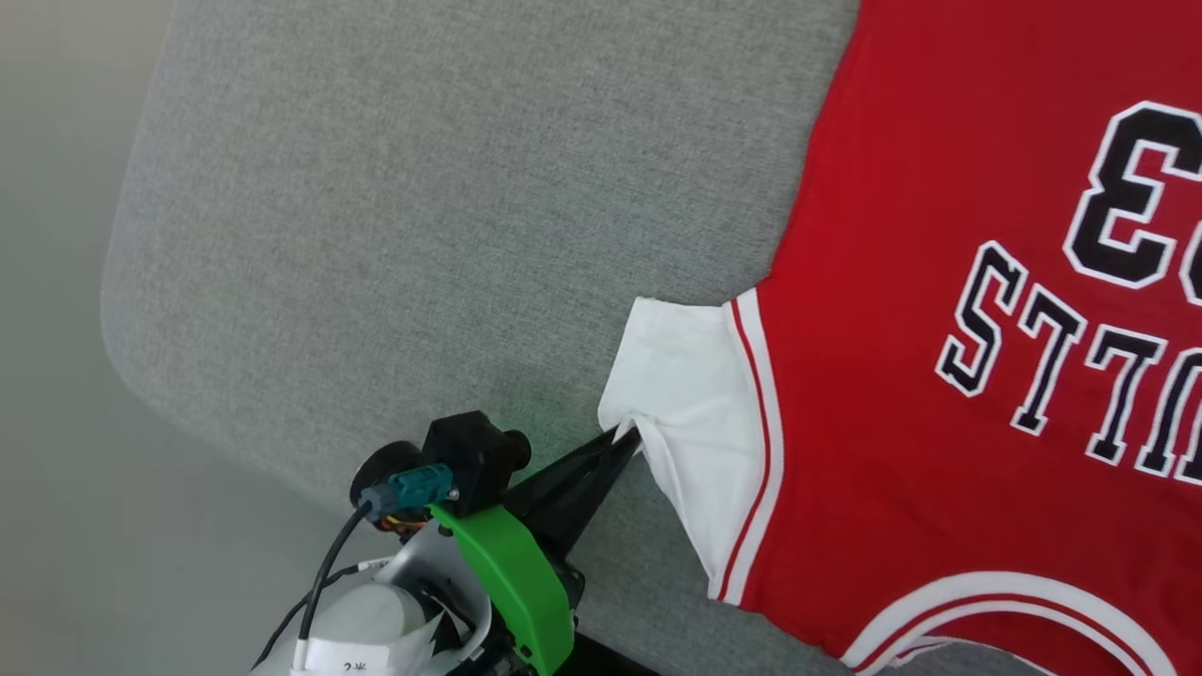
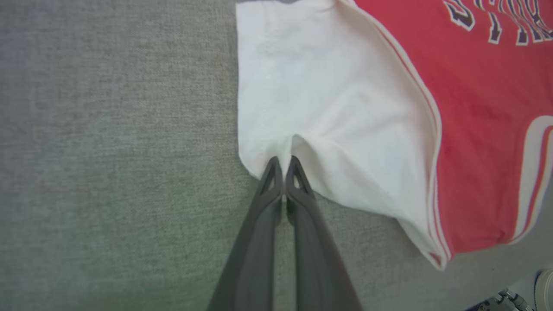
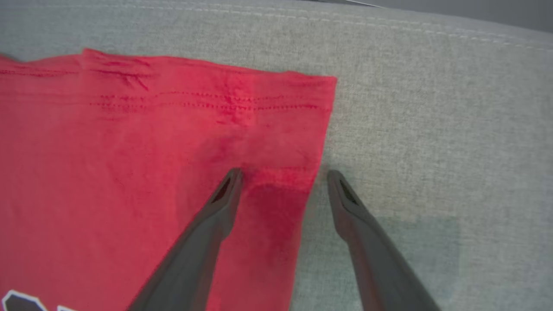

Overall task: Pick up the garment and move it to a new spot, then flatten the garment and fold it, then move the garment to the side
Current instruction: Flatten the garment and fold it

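1. The garment [image 1: 892,376] is a red T-shirt. It lies flat on a grey cloth-covered worktop [image 1: 423,235], on the right side of the head view.
2. The right edge and bottom edge of the head view cut the shirt off, so a big part of it is out of sight.
3. The black letters [image 1: 1061,366] with white edges are upside down and cut off. You can read only some of them.
4. The big number [image 1: 1141,197] is cut off too. Only a "3" is whole.
5. The curved red and white neck band [image 1: 995,610] runs off the bottom of the head view.
6. I count one shirt and one white sleeve [image 1: 685,394]. The sleeve has red and white stripes where it joins the red cloth.
7. I count two claws, and each has two dark fingers.
8. The left claw [image 1: 627,439] is clenched on the outer edge of the white sleeve. In the left wrist view its two tips [image 2: 283,162] press together, and the cloth bunches up right there.
9. The right claw [image 3: 285,174] is spread wide and grasps nothing. One finger is over the red cloth and one is over the grey worktop, near the corner of the stitched hem [image 3: 207,103].
10. I cannot tell if those fingers touch the cloth.
11. A pale floor [image 1: 56,376] beside the worktop looks blurry.
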Robot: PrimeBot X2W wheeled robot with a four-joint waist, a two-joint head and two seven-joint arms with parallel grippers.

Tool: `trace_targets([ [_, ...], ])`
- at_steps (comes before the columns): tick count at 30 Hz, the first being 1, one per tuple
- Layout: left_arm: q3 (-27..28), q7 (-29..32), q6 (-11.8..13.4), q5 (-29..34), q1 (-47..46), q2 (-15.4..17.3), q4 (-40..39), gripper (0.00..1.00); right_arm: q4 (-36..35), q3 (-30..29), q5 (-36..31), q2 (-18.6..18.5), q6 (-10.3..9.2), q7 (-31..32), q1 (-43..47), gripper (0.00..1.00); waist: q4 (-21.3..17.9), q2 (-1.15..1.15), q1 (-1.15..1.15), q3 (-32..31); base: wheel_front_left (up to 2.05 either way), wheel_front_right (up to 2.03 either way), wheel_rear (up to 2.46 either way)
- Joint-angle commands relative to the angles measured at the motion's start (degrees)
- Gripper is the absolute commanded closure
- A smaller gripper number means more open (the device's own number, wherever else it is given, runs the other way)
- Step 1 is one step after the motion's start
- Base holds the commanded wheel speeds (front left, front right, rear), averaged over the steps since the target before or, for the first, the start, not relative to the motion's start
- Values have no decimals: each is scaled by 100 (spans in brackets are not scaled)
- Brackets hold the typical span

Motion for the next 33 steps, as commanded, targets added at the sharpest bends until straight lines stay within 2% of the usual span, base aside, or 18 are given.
trace_targets([
  [1, -5, -17, -10, 55, -105, -60, 29, 100, 95, 78, -58, -31, -4, -51, -116, 0, 277, 0, -1, 294, 0, 0, 0],
  [7, -38, -100, -65, 39, -206, -169, 155, 100, 503, 554, 107, -118, -4, -122, -82, 0, 299, 0, -1, 348, 0, 0, 0],
  [8, -36, -110, -69, 30, -214, -179, 169, 100, 549, 592, 130, -145, -4, -88, -32, 22, 304, 0, -1, 343, 0, 0, 0],
  [9, -32, -117, -69, 25, -219, -182, 181, 100, 573, 618, 152, -167, -4, -68, 8, 65, 308, 0, -1, 337, 0, 0, 0],
  [10, -29, -125, -71, 20, -223, -182, 195, 100, 595, 643, 181, -194, -4, -58, 54, 100, 311, 0, -1, 328, 0, 0, 0],
  [17, -2, -176, -66, -28, -226, -188, 286, 100, 645, 725, 354, -305, -4, -174, 320, 100, 257, 0, -1, 205, 0, 0, 0],
  [25, 72, -199, -38, -87, -232, -129, 341, 100, 730, 707, 542, -315, -4, -405, 692, 100, -3, 0, -1, -117, 0, 0, 0],
  [33, 177, -176, 74, -210, -121, -38, 421, 100, 756, 544, 720, -28, -4, -759, 1631, 100, -455, 0, -1, -764, 0, 0, 0],
])
